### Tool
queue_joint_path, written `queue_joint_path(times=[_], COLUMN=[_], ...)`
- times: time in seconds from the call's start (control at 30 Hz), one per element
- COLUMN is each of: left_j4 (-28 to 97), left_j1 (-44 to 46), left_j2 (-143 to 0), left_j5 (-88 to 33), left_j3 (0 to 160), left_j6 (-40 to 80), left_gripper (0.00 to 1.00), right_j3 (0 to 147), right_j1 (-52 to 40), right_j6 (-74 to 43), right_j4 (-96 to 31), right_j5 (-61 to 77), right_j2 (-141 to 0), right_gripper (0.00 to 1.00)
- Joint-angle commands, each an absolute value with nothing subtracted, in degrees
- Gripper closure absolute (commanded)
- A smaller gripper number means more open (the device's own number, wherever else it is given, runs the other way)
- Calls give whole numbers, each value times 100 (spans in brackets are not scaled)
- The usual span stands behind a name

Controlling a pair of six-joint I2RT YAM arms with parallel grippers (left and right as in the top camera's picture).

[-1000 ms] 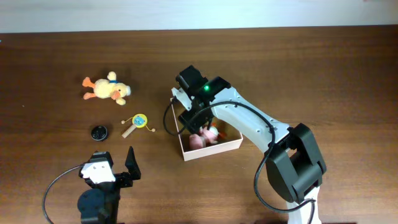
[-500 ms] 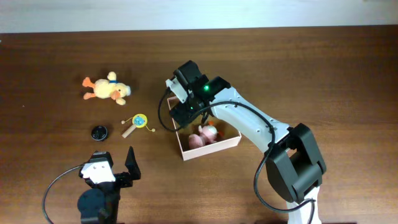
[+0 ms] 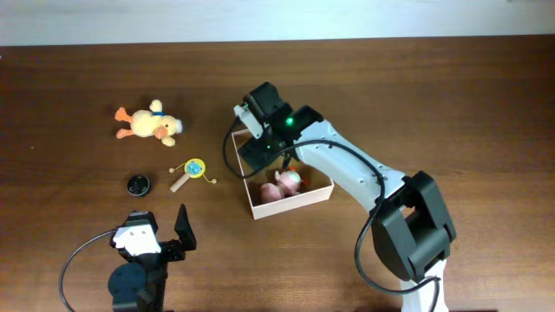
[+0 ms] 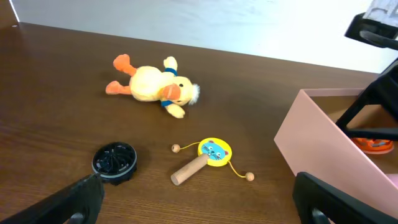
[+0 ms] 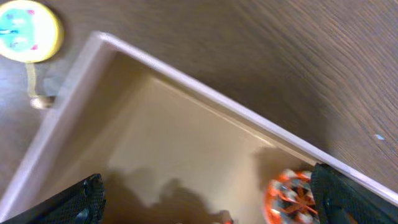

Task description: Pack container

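I note the right gripper (image 5: 217,190) spread and empty over the container (image 3: 295,204), moving and shifting it slightly across the table with the pink plush (image 3: 277,187) inside; left gripper (image 4: 205,205) likewise spread, idle.

Dark brown wood-grain table (image 3: 434,95). Left half: yellow plush duck (image 3: 149,123) lying on its side toward the far edge. Nearer, a small yellow rattle drum (image 3: 192,172) with a wooden handle. Black round cap (image 3: 138,185) left of it, not touching. Container (image 3: 295,202) sits flat mid-table, right of the drum.
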State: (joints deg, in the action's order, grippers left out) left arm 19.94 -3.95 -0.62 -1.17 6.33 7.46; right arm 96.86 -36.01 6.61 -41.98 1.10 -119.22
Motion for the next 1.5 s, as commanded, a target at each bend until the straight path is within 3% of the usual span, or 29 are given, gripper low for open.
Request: queue_joint_path(times=[0.0,0.33,0.93,1.47], left_j4=[1997,1997,1997,1997], left_j1=[-434,-434,-434,-434], left_j2=[-34,-34,-34,-34], left_j5=[-196,-196,-196,-196], left_j3=[609,609,609,609], left_j6=[655,655,655,655], left_gripper=[1,1,1,1], right_j3=[9804,9804,9907,11524], right_j1=[-3249,-2541,-2596,-2497], right_j6=[392,355,355,357], right_j4=[-4270,-4650,-4801,-6296], right_j5=[-183,-215,362,495], right_j2=[-11963,-11963,-11950,-11819], right_gripper=[6,5,5,4])
